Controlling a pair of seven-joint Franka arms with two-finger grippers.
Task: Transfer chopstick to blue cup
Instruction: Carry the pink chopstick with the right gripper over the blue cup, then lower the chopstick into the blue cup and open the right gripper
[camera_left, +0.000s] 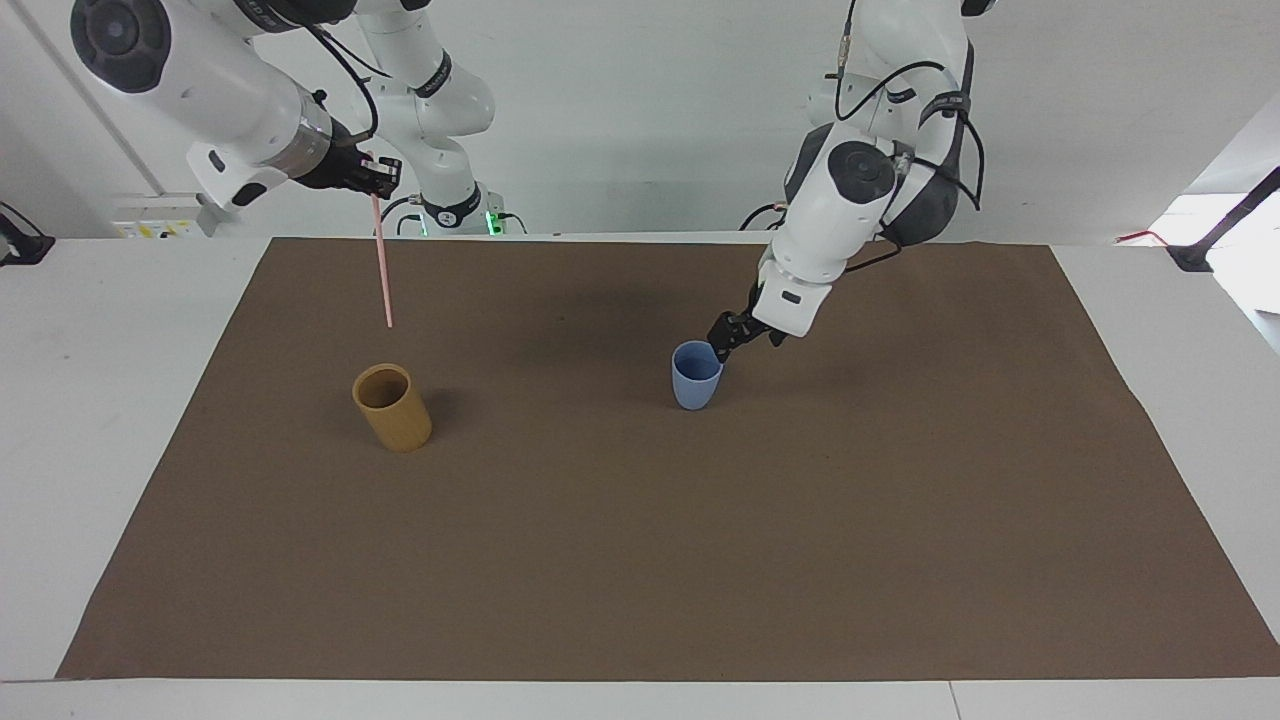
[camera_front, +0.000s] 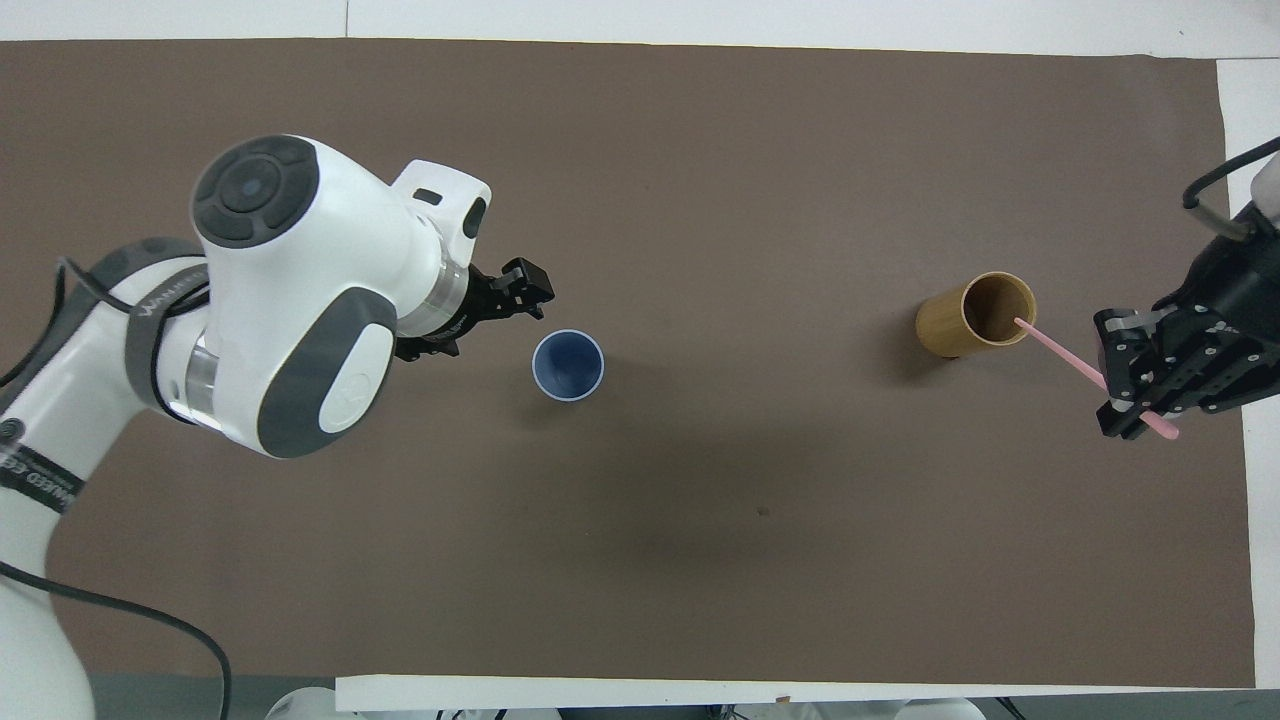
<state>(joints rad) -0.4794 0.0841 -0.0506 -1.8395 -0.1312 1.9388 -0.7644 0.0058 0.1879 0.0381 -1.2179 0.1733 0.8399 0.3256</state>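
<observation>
Looking at the facing view, we see the right gripper with fingers clamped on the chopstick, dangling above the tan cup | left gripper fingers wide, beside the blue cup rim | overhead: blue cup upright mid-mat, left gripper clear of it, chopstick tip over the tan cup.

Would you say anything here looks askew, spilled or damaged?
Nothing stands out: the blue cup and bamboo cup stand upright on the brown mat, and the chopstick hangs intact from the right gripper.
</observation>
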